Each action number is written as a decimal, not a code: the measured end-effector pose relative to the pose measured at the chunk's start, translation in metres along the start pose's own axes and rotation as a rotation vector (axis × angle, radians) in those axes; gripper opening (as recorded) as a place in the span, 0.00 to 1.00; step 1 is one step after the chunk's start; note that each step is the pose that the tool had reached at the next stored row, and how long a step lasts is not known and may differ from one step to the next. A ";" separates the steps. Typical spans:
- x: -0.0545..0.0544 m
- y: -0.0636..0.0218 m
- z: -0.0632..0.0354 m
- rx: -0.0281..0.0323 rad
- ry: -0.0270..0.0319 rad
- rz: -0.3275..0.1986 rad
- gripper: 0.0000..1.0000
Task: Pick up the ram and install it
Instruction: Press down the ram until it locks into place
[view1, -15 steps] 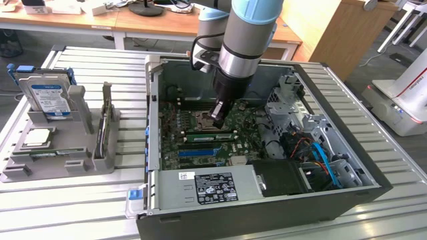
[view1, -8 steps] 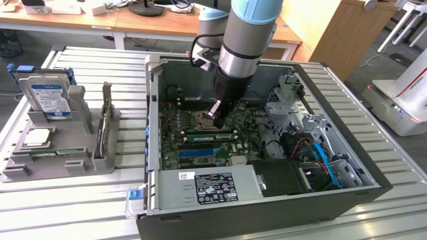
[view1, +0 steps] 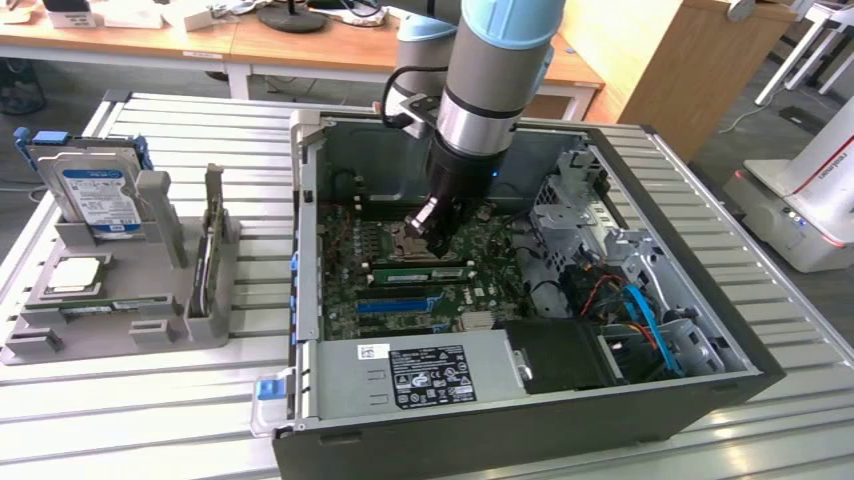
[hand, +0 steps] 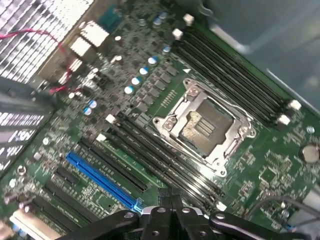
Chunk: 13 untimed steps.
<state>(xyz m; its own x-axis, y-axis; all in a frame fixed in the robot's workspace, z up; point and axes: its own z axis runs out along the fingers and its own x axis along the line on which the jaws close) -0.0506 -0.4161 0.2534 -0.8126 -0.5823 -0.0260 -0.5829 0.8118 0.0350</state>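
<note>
Power supply (view1: 427, 375) up front — end effector (view1: 430, 228) pressed together over the motherboard (view1: 400, 290).

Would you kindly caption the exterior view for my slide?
Shut gripper lowered inside the open computer case, just above the motherboard.

A: Surface? 
B: Slatted metal table (view1: 160, 410), ribs running across.

A: What's on it? 
B: Open black computer case (view1: 534, 425) lying on its side, filling the middle and the exterior view's right. Grey parts holder (view1: 134, 300) just beside it on the exterior view's left.

A: Touching? 
B: No. Both sit flat on the slats.
</note>
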 end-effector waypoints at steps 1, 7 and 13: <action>0.000 0.0000 0.0000 0.0004 -0.0007 0.018 0.11; 0.000 0.0000 0.0001 0.0032 -0.0043 0.124 0.11; 0.000 0.0000 0.0001 0.0060 -0.0081 0.231 0.11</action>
<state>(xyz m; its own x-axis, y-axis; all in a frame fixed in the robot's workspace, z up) -0.0506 -0.4161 0.2532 -0.9245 -0.3803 -0.0260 -0.3810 0.9239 0.0350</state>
